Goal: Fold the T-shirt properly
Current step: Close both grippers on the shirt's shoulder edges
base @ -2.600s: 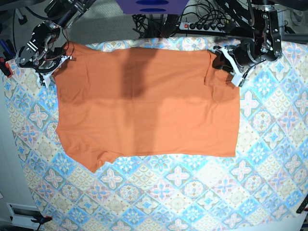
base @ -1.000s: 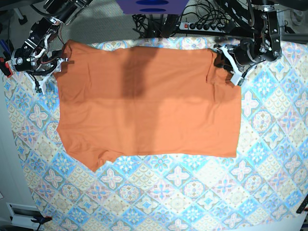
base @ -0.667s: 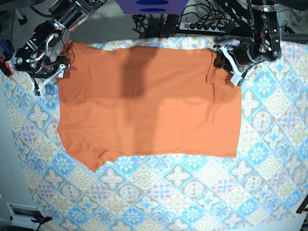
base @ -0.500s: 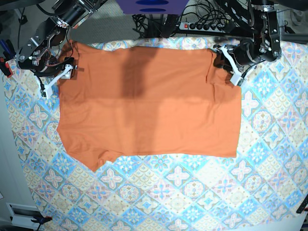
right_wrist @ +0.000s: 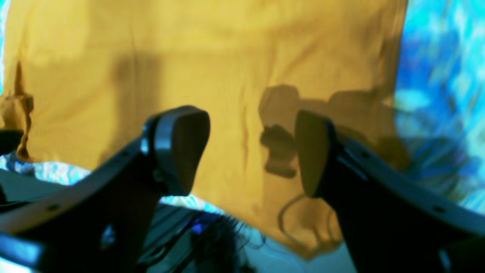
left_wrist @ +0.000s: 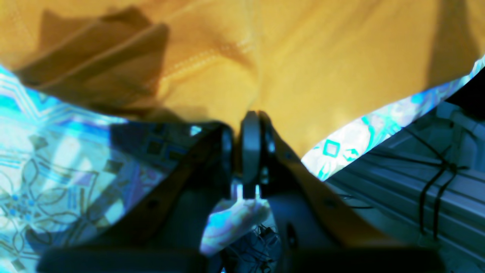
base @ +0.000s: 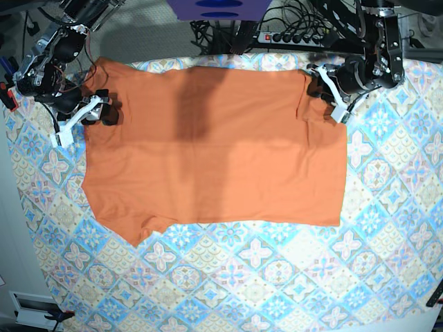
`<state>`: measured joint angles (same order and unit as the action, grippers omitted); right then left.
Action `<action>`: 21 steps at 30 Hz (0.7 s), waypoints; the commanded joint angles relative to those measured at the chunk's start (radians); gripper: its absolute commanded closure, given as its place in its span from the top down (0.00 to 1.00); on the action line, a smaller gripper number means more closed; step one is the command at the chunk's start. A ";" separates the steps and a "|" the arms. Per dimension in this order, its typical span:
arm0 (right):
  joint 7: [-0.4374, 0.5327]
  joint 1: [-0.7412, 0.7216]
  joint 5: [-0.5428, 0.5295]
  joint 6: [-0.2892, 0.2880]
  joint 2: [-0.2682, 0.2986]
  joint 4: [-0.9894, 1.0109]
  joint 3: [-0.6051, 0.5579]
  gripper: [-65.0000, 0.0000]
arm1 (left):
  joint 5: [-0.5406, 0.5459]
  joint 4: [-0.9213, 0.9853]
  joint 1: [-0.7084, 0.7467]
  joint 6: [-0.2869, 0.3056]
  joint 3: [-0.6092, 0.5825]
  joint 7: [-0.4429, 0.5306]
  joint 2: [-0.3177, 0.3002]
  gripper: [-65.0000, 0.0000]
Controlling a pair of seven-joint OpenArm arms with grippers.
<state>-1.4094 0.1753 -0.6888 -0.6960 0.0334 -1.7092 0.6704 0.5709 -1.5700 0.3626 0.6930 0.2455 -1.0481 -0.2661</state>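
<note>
From the base view, the T-shirt [base: 214, 145] lies spread flat on the patterned cloth [base: 277, 277], not yet folded, its far edge toward the arms. The left gripper [base: 324, 88] sits at the shirt's far corner on the view's right, where the fabric bunches; the right gripper [base: 93, 117] hangs at the opposite far corner. The step in hand looks like securing both far corners for a first fold. The next move likely calls for the right gripper to pinch its corner (one layer or two cannot be judged).

The left wrist view shows the left gripper [left_wrist: 250, 125] with jaws pressed together on a fold of the T-shirt [left_wrist: 322, 57], the fabric drawn into a pleat at the tips. How deep the bite goes is hidden by the jaws.

In the right wrist view, the right gripper [right_wrist: 252, 151] has its fingers [right_wrist: 182, 144] spread wide, holding nothing, above the T-shirt [right_wrist: 189, 57]. The tips do not touch the fabric; the picture is soft and the colours skewed yellow.
</note>
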 commanded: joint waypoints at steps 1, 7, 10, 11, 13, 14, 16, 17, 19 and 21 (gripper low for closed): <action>0.013 0.000 -0.015 -0.002 0.016 0.005 0.016 0.60 | 0.008 -0.014 -0.003 0.005 0.004 0.007 -0.011 0.05; 0.013 0.028 0.005 -0.002 0.041 0.113 0.087 0.60 | 0.008 -0.014 -0.004 0.005 0.004 0.007 -0.014 0.05; 0.013 0.031 0.071 -0.002 0.059 0.133 0.116 0.60 | 0.008 -0.014 -0.004 0.005 0.004 0.007 -0.014 0.05; 0.013 0.039 0.085 -0.002 0.059 0.134 0.124 0.60 | 0.008 -0.014 -0.004 0.005 0.004 0.007 -0.014 0.05; 0.013 0.042 0.093 -0.002 0.059 0.137 0.125 0.60 | 0.008 -0.014 -0.004 0.005 0.004 0.007 -0.014 0.05; 0.013 0.042 0.093 -0.002 0.059 0.148 0.125 0.60 | 0.008 -0.014 -0.004 0.005 0.004 0.007 -0.014 0.05; 0.013 0.042 0.100 -0.002 0.059 0.182 0.125 0.60 | 0.008 -0.014 -0.004 0.005 0.004 0.007 -0.012 0.05; 0.013 0.042 0.116 -0.002 0.059 0.202 0.125 0.60 | 0.008 -0.014 -0.004 0.005 0.004 0.007 -0.012 0.05; 0.013 0.036 0.168 -0.002 0.059 0.243 0.124 0.60 | 0.008 -0.014 -0.004 0.005 0.004 0.007 -0.011 0.05; 0.013 0.036 0.194 -0.002 0.059 0.265 0.122 0.60 | 0.008 -0.014 -0.004 0.005 0.004 0.007 -0.012 0.05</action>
<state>-1.3994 0.2131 -0.5308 -0.7033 0.0853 -1.4445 0.7914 0.5678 -1.5700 0.3614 0.6930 0.2455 -1.0485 -0.2661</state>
